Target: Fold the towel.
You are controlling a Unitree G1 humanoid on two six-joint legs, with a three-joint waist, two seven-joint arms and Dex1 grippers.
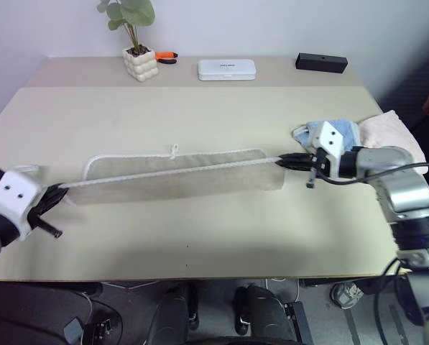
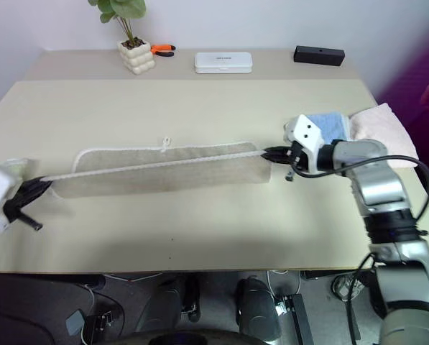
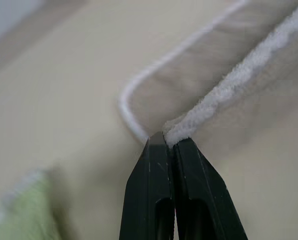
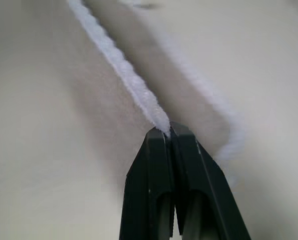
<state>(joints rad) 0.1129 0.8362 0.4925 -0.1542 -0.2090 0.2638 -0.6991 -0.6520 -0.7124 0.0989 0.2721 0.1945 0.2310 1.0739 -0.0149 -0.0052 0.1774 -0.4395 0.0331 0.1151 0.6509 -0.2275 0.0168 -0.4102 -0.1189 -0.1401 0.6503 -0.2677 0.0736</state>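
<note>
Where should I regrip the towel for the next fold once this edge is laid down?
Probably at the two short ends of the towel, coming in level from outside, as the left gripper and right gripper do now. Each is shut on a corner of the whitish trim, which is raised and firm, and the towel lies as a long band across the table.

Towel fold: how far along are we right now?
Done: the towel lies doubled lengthwise on the table. In hand: the left gripper and right gripper are each shut on an end of its whitish top edge, stretched taut between them. Left: lay that edge down, release, and probably fold again crosswise.
</note>
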